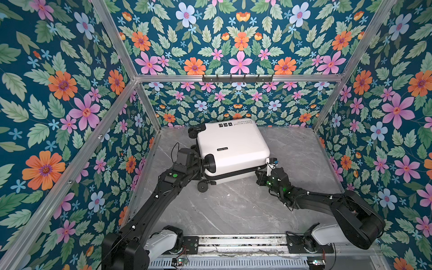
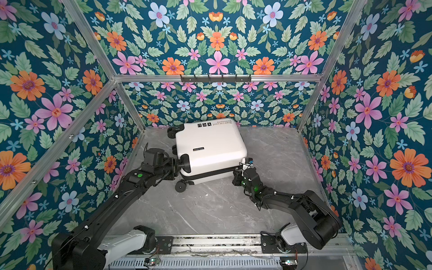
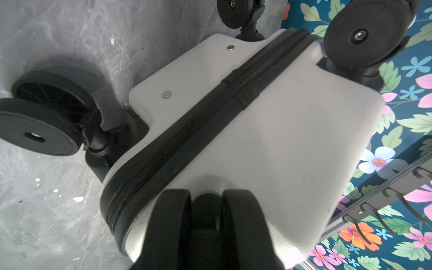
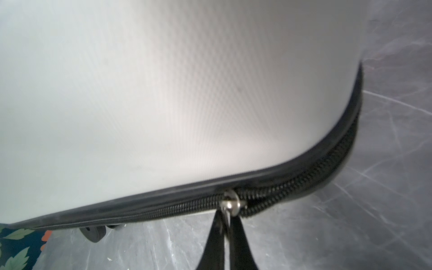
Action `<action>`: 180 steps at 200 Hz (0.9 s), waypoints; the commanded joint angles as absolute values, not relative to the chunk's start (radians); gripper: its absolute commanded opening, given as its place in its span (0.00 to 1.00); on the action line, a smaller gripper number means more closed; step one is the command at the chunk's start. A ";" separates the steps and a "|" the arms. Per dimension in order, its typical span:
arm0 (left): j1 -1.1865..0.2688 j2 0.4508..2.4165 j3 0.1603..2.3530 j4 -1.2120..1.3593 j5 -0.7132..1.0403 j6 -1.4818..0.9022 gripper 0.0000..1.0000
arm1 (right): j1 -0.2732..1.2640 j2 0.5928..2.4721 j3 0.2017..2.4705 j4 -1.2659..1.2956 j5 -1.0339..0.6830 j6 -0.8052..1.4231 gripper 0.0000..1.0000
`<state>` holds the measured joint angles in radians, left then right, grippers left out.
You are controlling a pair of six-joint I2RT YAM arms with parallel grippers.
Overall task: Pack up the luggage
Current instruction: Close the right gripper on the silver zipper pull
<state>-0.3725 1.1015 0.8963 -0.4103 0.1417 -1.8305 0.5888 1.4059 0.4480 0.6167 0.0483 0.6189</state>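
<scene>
- Two arms work one luggage point(image 1: 231, 147): a white shell lying on its broad side on the grey worktop point(image 1: 233, 210). Both halves are together. It sits between the two sets of fingers, on toward the back wall.
- Left fingers point(image 1: 199, 164): clamped on the upper wheel point(image 1: 209, 163) at the wheel end of the case, as both top views show.
- Left wrist view: that wheel's twin treads fill the lower edge, edge-on. The fingers merge with the black there and cannot be picked out.
- Lower wheel point(image 1: 202, 186): just beneath the left fingers, down at the worktop.
- Right fingers point(image 4: 242, 247): clenched on the tab of the pull point(image 4: 230, 204). This is on the near side of the case, close to the corner away from the wheels.
- Zip point(image 4: 140, 209): the teeth are meshed on the wheel-ward side of the right fingers. On the other side, round the corner, the two rows stand parted.
- Shell print: black text and small squares along the far edge, well apart from both sets of fingers.
- Hook rail point(image 1: 237, 79): on the back wall, above and beyond the case, well apart from both sets of fingers.
</scene>
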 commanded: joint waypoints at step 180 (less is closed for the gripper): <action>-0.203 1.123 1.157 -0.745 0.197 -1.105 0.00 | 0.461 1.234 0.418 0.434 0.128 0.575 0.00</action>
<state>-0.2497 1.1336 1.1252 -0.5831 0.3489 -1.4322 0.5137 1.2503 0.4217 0.5434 -0.1078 0.5934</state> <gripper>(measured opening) 0.439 0.052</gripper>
